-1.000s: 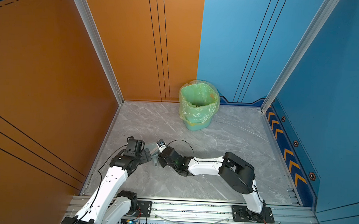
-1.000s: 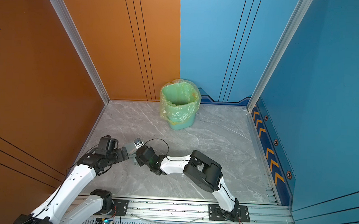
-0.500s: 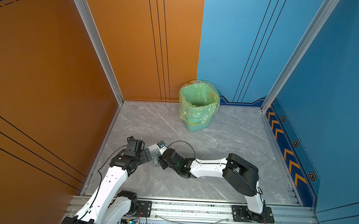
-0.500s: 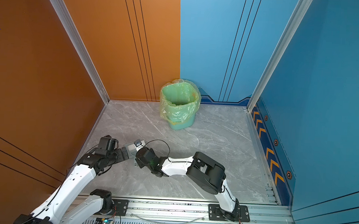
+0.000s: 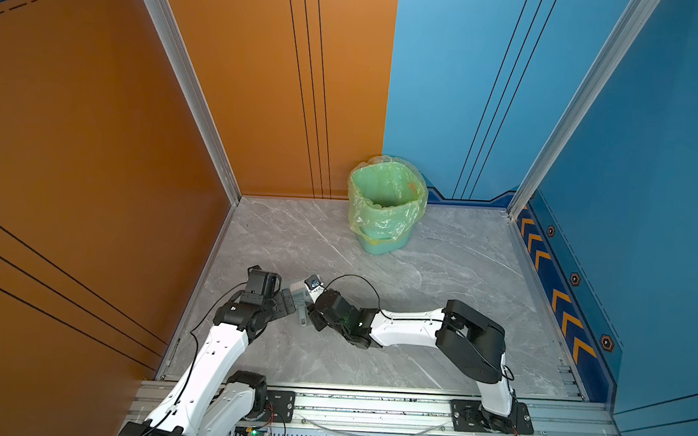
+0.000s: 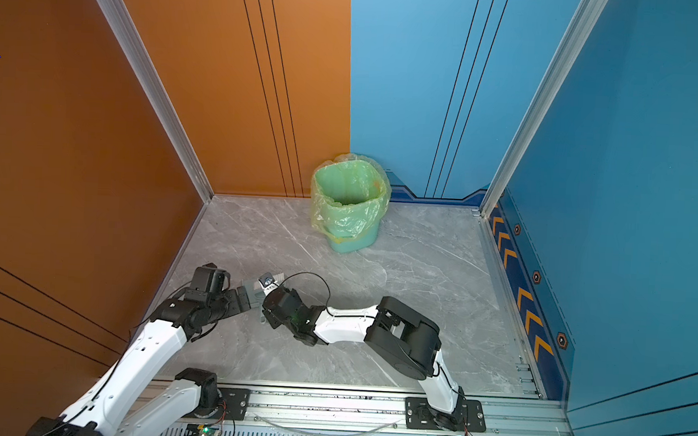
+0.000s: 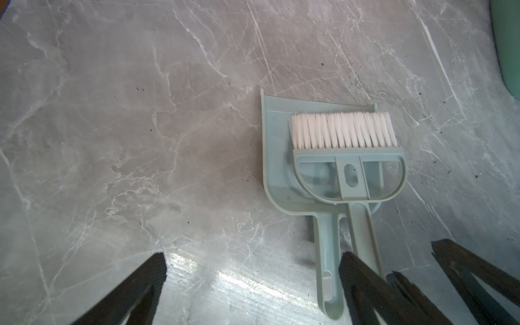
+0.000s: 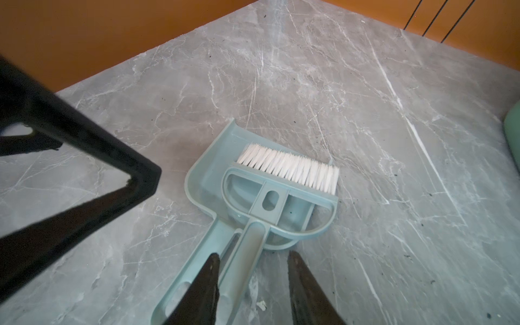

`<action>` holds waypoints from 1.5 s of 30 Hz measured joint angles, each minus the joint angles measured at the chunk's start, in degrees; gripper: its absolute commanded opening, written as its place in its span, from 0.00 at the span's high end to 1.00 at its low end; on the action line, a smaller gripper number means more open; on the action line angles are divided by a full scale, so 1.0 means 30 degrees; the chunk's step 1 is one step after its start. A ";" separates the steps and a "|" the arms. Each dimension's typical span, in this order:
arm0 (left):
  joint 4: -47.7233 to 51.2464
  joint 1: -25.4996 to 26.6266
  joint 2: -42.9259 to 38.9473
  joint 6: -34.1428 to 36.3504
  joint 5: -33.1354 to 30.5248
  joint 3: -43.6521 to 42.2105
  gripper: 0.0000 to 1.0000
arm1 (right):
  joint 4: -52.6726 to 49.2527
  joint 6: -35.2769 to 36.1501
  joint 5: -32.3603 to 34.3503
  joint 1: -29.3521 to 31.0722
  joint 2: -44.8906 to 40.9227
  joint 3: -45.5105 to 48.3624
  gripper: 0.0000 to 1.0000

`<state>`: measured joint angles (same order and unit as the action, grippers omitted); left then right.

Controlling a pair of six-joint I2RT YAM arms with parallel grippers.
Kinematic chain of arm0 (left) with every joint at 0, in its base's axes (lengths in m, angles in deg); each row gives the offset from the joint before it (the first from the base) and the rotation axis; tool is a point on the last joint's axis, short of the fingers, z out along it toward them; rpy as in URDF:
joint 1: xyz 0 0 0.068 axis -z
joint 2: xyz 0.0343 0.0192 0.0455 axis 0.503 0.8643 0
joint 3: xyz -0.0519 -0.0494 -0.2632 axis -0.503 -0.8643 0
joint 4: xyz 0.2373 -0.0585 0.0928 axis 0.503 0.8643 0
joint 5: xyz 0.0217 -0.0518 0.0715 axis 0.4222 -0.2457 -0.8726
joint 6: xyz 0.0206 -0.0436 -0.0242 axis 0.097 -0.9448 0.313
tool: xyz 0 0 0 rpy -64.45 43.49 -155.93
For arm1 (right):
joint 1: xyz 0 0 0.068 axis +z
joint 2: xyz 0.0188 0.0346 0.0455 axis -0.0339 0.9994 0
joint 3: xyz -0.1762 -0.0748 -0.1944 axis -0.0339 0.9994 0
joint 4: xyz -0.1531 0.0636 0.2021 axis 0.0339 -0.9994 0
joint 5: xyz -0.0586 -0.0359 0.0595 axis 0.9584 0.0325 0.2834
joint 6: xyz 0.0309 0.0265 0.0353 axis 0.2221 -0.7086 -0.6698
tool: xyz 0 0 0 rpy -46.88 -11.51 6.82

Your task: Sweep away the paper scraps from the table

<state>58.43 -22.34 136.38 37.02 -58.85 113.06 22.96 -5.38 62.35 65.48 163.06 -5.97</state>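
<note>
Listing from both top views: a flat grey marble-patterned table (image 5: 458,298), white-veined and rail-framed, is showing no paper scraps (whether any are lying in the bin cannot be told). A pale green plastic bin (image 5: 383,245), lined with a crinkly translucent green bag (image 5: 357,219), is standing at the far wall, likely as the drop point.

Left wrist view: a smooth pale green plastic dustpan (image 7: 277,157) is lying flat, cradling a matching brush (image 7: 349,171) with stiff white bristles. Both handles are pointing towards the arms, presumably for easy reach. The left gripper (image 7: 251,254) is hovering with jaws wide apart, gripping nothing.

Right wrist view: the right gripper (image 8: 252,253) is straddling the brush handle, jaws slightly apart, not clamping it.
</note>
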 measured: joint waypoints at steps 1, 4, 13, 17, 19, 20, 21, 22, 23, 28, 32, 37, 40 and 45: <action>0.0007 0.0000 0.0000 0.0051 0.0044 0.0000 0.02 | -0.0066 0.0087 0.0080 0.0015 -0.0131 0.0131 0.57; 0.0000 0.0007 0.0000 0.0131 0.0131 0.0000 0.02 | -0.0197 0.0291 0.0444 0.0036 -0.0714 0.0539 0.57; -0.0146 0.0401 -0.0277 0.0430 0.0117 0.0000 0.02 | -0.0809 0.0954 0.1515 0.0029 -0.3548 0.2492 0.55; -0.0466 0.0801 -0.1035 0.0619 0.0029 -0.0080 0.02 | -0.1392 0.1151 0.1902 0.0029 -0.5289 0.3978 0.54; -0.0627 0.1049 -0.1297 0.0714 -0.0080 -0.0182 0.02 | -0.1756 0.1158 0.2069 0.0029 -0.6288 0.4750 0.53; -0.0707 0.1195 -0.1370 0.0794 -0.0153 -0.0226 0.02 | -0.2018 0.1158 0.2149 0.0007 -0.6914 0.5173 0.53; -0.0758 0.1326 -0.1413 0.0860 -0.0233 -0.0248 0.02 | -0.2251 0.1151 0.2229 0.0007 -0.7410 0.5493 0.53; -0.0838 0.1479 -0.1443 0.0933 -0.0313 -0.0270 0.02 | -0.2535 0.1151 0.2361 -0.0058 -0.8080 0.5931 0.52; -0.0962 0.1639 -0.1457 0.1005 -0.0386 -0.0284 0.02 | -0.2790 0.1144 0.2492 -0.0095 -0.8684 0.6331 0.52; -0.1370 0.2251 -0.1552 0.1297 -0.0510 -0.0386 0.02 | -0.4065 0.0780 0.3133 -0.0612 -1.1876 0.8633 0.51; -0.1916 0.3053 -0.2040 0.1515 -0.0729 -0.0634 0.02 | -0.4976 0.0182 0.3563 -0.1566 -1.4513 1.0695 0.51; -0.2754 0.4124 -0.2994 0.1880 -0.1355 -0.1260 0.02 | -0.6302 -0.0452 0.3708 -0.3446 -1.8476 1.2954 0.50; -0.3504 0.4670 -0.3410 0.2244 -0.1792 -0.1588 0.02 | -0.7104 -0.0634 0.3621 -0.4845 -2.1063 1.3923 0.49; -0.4998 0.5238 -0.3665 0.3373 -0.2608 -0.1974 0.02 | -0.8378 -0.0823 0.3359 -0.7621 -2.5150 1.5227 0.49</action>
<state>43.44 -6.62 125.39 47.14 -66.67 107.14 -2.17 -7.85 72.42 42.61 87.61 39.71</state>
